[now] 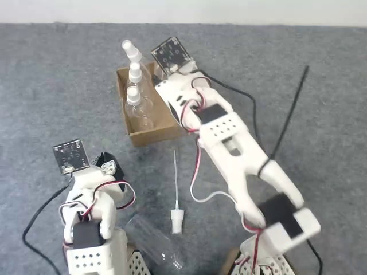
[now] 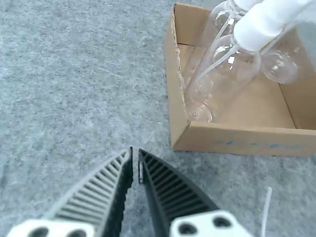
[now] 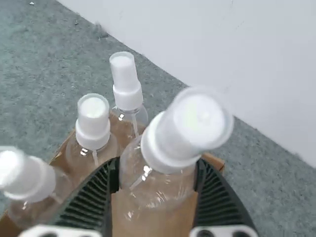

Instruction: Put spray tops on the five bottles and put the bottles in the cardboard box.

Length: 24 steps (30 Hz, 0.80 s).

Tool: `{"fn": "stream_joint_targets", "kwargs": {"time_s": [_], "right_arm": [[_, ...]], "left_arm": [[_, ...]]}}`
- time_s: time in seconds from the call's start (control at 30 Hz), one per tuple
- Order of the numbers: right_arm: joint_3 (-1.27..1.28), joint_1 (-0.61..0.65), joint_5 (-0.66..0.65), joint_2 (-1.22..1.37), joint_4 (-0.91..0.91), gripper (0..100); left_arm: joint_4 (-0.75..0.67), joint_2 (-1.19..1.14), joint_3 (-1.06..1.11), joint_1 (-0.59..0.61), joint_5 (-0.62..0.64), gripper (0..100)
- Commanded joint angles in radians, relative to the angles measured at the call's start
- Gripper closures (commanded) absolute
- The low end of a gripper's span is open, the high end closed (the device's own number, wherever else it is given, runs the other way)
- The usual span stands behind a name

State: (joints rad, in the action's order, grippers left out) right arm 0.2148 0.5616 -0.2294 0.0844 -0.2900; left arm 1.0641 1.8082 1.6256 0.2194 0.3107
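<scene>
My right gripper (image 3: 155,170) is shut on a clear bottle (image 3: 163,182) with a white spray top (image 3: 190,128), held upright over the cardboard box (image 3: 213,159). Three more capped bottles (image 1: 135,73) stand in a row along one side of the box (image 1: 155,136). Nearer the arm bases, a bare clear bottle (image 1: 152,240) lies on the carpet, and a loose spray top (image 1: 177,220) lies beside it with its long tube pointing towards the box. My left gripper (image 2: 135,160) hovers shut and empty over the carpet, short of the box (image 2: 237,140).
Grey carpet covers the whole surface. A black cable (image 1: 289,114) runs along the carpet on the right arm's far side. A white wall (image 3: 222,49) rises behind the box.
</scene>
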Motion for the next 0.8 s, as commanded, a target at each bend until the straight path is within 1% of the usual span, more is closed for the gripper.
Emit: {"fn": "stream_joint_targets", "kwargs": {"time_s": [0.0,0.37,0.77], "right_arm": [[-0.149,-0.021,-0.006,0.035,0.027,96.0],[-0.388,-0.090,-0.006,0.289,0.028,96.0],[-0.546,-0.093,-0.005,0.496,0.028,95.7]], "left_arm": [[-0.035,0.017,-0.053,0.006,0.005,99],[-0.035,0.017,-0.053,0.006,0.005,99],[-0.035,0.017,-0.050,0.006,0.005,99]]}}
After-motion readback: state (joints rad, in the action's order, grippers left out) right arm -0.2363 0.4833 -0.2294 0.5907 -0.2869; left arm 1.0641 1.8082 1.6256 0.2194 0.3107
